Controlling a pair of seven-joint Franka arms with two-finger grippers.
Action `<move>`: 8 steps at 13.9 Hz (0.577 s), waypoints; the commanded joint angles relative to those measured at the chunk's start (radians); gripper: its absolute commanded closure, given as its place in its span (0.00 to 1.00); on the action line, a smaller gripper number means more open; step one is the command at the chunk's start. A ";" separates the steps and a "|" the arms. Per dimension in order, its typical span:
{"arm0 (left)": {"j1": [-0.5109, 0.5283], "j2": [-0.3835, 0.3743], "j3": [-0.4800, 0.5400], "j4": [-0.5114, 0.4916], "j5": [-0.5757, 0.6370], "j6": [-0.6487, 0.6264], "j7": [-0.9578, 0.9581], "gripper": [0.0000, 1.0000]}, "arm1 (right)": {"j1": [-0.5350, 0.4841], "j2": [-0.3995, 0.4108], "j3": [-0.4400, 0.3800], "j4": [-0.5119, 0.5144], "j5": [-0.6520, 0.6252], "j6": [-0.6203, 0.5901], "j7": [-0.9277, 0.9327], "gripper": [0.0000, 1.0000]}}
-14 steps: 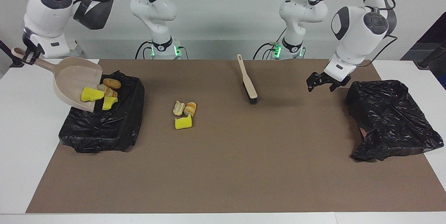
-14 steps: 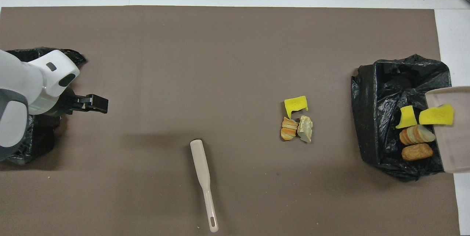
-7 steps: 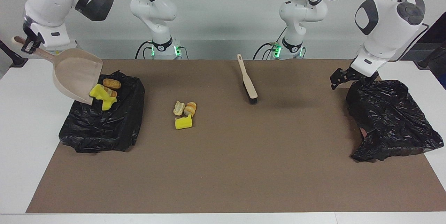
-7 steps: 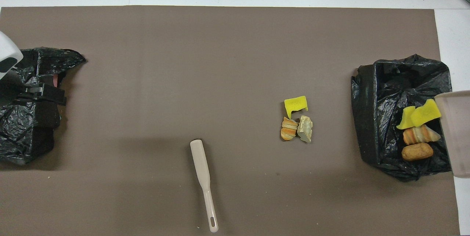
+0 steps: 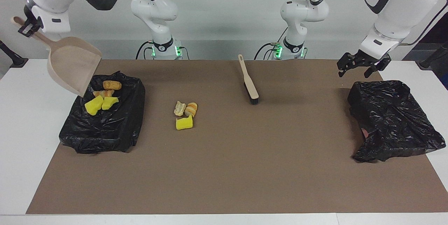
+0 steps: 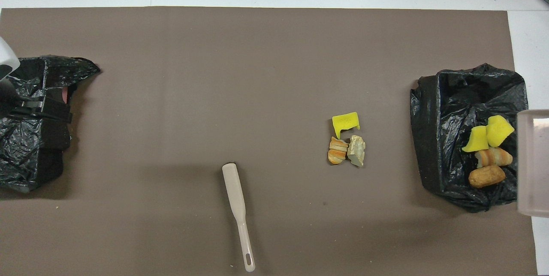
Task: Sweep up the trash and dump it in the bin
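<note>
Dustpan [image 5: 71,64] tilted over the bin [image 5: 105,120], in the right gripper's [image 5: 27,29] clamp.
Four trash pieces [image 5: 102,97] in the bin, three [image 5: 184,113] mid-mat near the brush [image 5: 249,85]; left gripper [image 5: 360,64] spread, empty, over the mat edge.

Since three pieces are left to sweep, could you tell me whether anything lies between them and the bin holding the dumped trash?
Nothing visible: bare mat separates the pile from that bin; the brush lies toward the left arm's end.
</note>
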 commanded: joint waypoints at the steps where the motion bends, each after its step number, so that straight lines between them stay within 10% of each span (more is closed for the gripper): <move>1: 0.005 0.004 0.002 0.023 0.002 -0.011 0.004 0.00 | -0.001 -0.027 0.039 -0.013 0.204 -0.064 0.254 1.00; 8: 0.003 0.004 0.002 0.028 -0.016 -0.011 0.013 0.00 | 0.083 0.043 0.226 -0.021 0.596 -0.069 1.082 1.00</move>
